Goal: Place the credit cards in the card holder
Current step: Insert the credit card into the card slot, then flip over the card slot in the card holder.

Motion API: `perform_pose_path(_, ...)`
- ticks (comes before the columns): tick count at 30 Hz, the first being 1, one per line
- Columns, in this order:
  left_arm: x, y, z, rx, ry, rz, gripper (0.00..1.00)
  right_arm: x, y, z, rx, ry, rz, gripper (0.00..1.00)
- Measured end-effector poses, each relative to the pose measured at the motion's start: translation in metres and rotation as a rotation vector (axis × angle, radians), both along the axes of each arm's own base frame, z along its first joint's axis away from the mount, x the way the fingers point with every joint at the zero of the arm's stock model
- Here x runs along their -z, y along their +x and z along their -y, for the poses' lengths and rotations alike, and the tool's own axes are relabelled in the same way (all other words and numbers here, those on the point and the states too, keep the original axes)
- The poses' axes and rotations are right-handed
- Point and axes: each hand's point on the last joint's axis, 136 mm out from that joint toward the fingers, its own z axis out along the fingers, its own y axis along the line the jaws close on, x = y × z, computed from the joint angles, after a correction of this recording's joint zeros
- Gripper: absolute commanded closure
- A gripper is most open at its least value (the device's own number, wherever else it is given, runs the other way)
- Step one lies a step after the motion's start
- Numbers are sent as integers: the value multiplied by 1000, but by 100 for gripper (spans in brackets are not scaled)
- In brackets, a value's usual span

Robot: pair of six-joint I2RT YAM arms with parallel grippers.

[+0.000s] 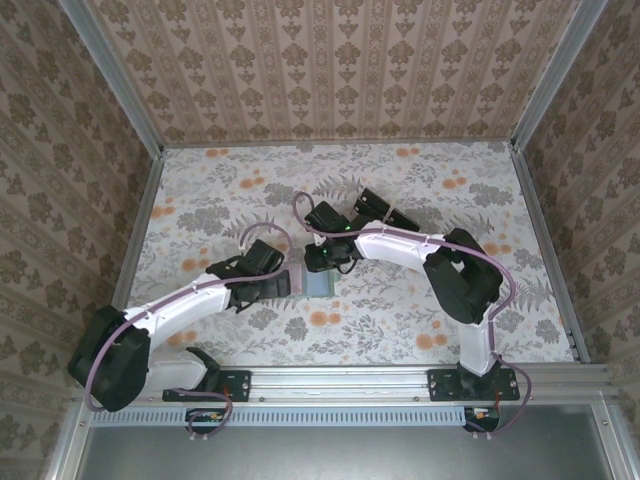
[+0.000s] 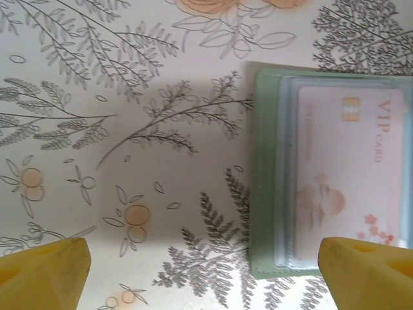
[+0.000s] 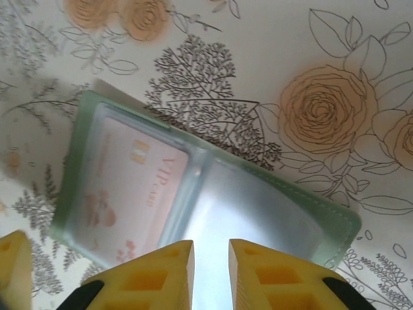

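Note:
The card holder (image 1: 320, 284) lies opened flat mid-table, a dull-green sleeve with clear pockets. In the left wrist view its green border (image 2: 264, 194) frames a pale pink-white credit card (image 2: 348, 174) marked VIP inside a clear pocket. The right wrist view shows that same credit card (image 3: 122, 187) in the left pocket and a glossy clear pocket (image 3: 258, 213) beside it, within the green rim (image 3: 326, 210). My right gripper (image 3: 211, 271) hovers just over the clear pocket, jaws a narrow gap apart with nothing between them. My left gripper (image 2: 206, 274) stands wide open at the holder's left edge, one fingertip (image 2: 368, 271) over its corner.
Black blocks (image 1: 385, 212) lie behind the right gripper (image 1: 322, 262). The left gripper (image 1: 283, 286) sits just left of the holder. Patterned walls (image 1: 60, 180) enclose the floral table (image 1: 400, 330) on three sides; open cloth spreads to the front right and far left.

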Motion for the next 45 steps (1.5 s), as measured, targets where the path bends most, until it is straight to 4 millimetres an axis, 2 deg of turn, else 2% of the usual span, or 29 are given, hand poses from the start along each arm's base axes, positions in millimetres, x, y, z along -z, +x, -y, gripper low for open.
perform_pose_path(4,2,-2,7,11,8,-3,0,12,1,6,-1,-40,-7,75)
perform_pose_path(10,4,-2,15,29,23,-3,0,32,1,11,0,-80,-31,57)
perform_pose_path(17,2,-2,26,59,26,22,0,31,2,7,27,-6,-39,48)
perform_pose_path(31,2,-2,55,127,2,82,0,24,3,-10,143,283,-156,46)
perform_pose_path(45,7,7,69,135,6,92,0,22,3,-13,163,311,-177,46)
